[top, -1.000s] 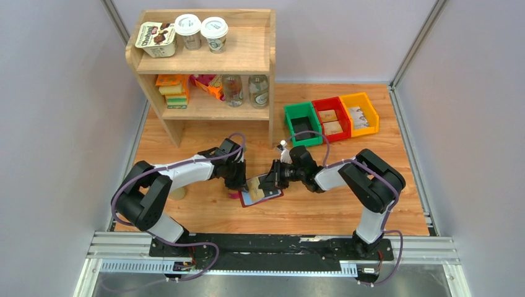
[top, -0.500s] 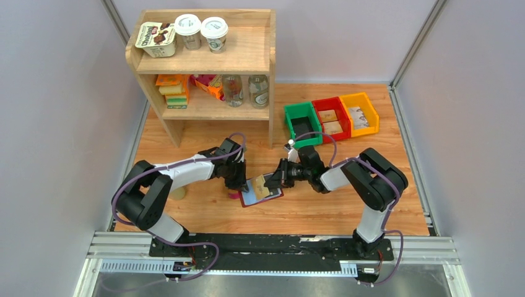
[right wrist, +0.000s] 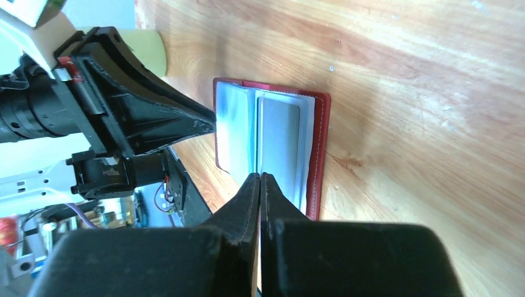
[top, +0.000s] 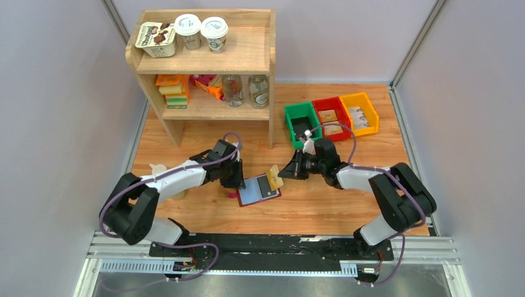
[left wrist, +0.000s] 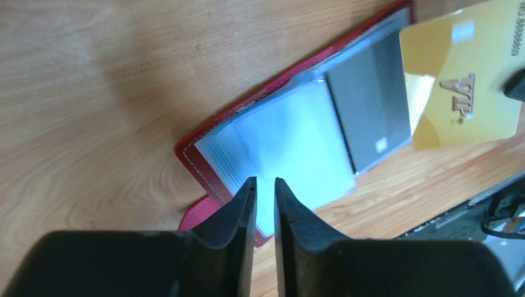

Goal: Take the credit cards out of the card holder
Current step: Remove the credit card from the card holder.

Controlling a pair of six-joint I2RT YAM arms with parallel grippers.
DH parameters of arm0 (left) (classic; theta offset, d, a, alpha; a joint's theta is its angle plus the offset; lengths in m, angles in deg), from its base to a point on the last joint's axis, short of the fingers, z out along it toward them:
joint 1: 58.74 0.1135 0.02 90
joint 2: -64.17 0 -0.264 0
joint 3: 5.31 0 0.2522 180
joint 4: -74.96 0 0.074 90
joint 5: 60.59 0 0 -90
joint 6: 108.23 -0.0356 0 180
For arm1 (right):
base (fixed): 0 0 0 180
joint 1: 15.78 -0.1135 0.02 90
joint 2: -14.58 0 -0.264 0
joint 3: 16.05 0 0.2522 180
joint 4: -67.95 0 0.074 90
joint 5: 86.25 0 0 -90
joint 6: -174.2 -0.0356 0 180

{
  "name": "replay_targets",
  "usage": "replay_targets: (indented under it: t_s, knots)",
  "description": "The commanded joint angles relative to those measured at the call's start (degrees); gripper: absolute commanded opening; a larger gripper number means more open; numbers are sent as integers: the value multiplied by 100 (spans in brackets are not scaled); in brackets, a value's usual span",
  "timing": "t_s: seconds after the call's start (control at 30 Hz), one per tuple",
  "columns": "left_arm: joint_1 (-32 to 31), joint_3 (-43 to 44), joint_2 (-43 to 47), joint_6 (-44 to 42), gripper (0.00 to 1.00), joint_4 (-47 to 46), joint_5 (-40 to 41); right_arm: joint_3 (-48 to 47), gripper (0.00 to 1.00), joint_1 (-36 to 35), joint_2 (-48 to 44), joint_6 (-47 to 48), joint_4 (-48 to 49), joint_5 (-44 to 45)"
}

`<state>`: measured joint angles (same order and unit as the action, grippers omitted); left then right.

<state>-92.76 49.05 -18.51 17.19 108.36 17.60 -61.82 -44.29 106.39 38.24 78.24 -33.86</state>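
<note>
Two black fingers of my left pincer (left wrist: 263, 184) stand almost together, with only a thin slit between them and nothing visibly caught there. Their tips hover just above the left edge of the card holder (left wrist: 291, 139). It lies open like a little book on the wooden worktop (left wrist: 93, 93), between my two arms and at a slant. Its cover is dark red with pale stitching along the rim, its clear sleeves have a blue-grey cast, and the closing tab peeks out beside my left finger. The left sleeve looks bare, while the right one shows a grey card (left wrist: 368, 114) with a small pale patch near one corner. Just right of that, lifted off the holder and tilted, is a gold card (left wrist: 461, 93). It is printed "VIP" in darker gold and has a run of eights along its edge that I can only partly read. My right pincer (right wrist: 260, 179) is closed down to a hairline and grips this gold card by its far end. The card sits edge-on to my own wrist camera, so it barely shows there. Farther right and toward the back stands a row of bins (top: 314, 114), green, red and yellow, well apart from the holder.
</note>
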Motion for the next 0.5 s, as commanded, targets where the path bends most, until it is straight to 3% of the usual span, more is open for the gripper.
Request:
replay_targets:
  t_s: [0.0,0.13,0.27,0.47]
  knots:
    - [27,71,917,-500,37,-241,118,-524,0,56,-882,1113,-1804,359]
    - [27,395,1840,-1193,53,-189,258,-1087,0,48,-1682,1860,-3465,596]
    - [27,826,2439,-2159,57,22,180,-1693,0,4,-2412,2475,-4591,640]
    - [27,1730,2642,-3531,57,391,-1960,-2695,0,-417,-3019,3399,-5823,395]
